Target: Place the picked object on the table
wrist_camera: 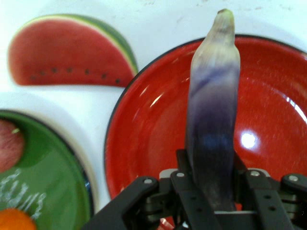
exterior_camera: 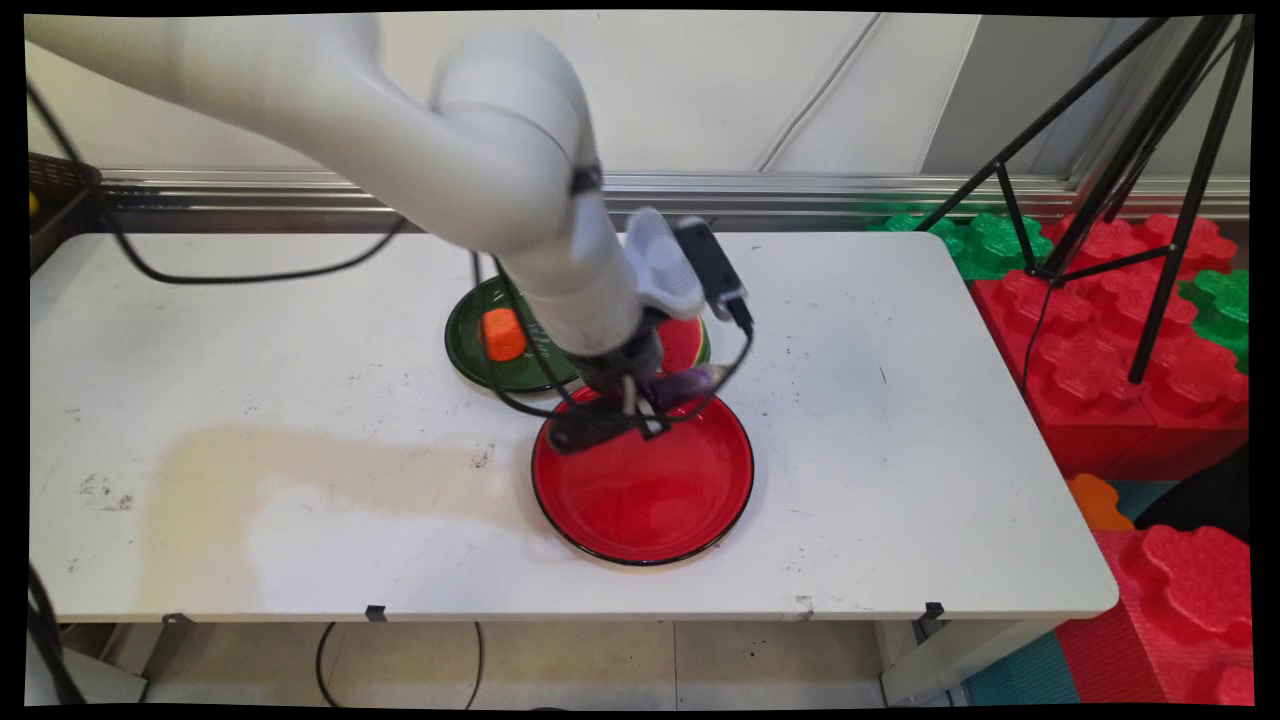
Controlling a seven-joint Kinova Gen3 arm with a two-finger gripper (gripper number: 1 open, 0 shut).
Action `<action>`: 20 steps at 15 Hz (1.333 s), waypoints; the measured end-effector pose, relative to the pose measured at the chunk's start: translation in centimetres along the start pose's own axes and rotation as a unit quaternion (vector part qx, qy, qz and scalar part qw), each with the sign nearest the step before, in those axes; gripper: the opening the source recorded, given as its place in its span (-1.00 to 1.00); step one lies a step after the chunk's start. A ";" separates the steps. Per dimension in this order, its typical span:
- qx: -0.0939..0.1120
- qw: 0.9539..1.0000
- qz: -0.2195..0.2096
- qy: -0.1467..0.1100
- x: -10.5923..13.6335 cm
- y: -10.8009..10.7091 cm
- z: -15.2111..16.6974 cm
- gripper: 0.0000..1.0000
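Note:
My gripper (exterior_camera: 640, 395) is shut on a purple eggplant (wrist_camera: 213, 115), which sticks out between the fingers (wrist_camera: 184, 184) over the back rim of a red plate (exterior_camera: 645, 490). In the main view the eggplant (exterior_camera: 685, 383) shows as a short purple piece to the right of the hand. The red plate (wrist_camera: 158, 139) lies right under it. A watermelon slice (wrist_camera: 67, 57) lies on the table just behind the plate. A green plate (exterior_camera: 480, 365) to the left holds a rounded orange thing (exterior_camera: 503, 334).
A green plate (wrist_camera: 48, 187) also carries a reddish fruit (wrist_camera: 9, 151) at its edge. Black cables (exterior_camera: 200, 275) trail across the table's back left. A black tripod (exterior_camera: 1130, 180) and red and green foam blocks (exterior_camera: 1130, 330) stand off the table's right side.

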 end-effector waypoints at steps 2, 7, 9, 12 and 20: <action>0.006 1.000 0.001 0.002 -0.7 -0.9 -1.9 -1.00; 0.022 1.000 -0.006 -0.007 -5.4 -4.4 -7.1 -1.00; 0.026 0.999 -0.011 -0.017 -7.8 -5.9 -8.3 -1.00; 0.030 0.999 -0.018 -0.030 -10.6 -7.9 -9.2 -1.00; 0.014 0.997 0.026 -0.077 -16.4 -12.9 -8.1 -1.00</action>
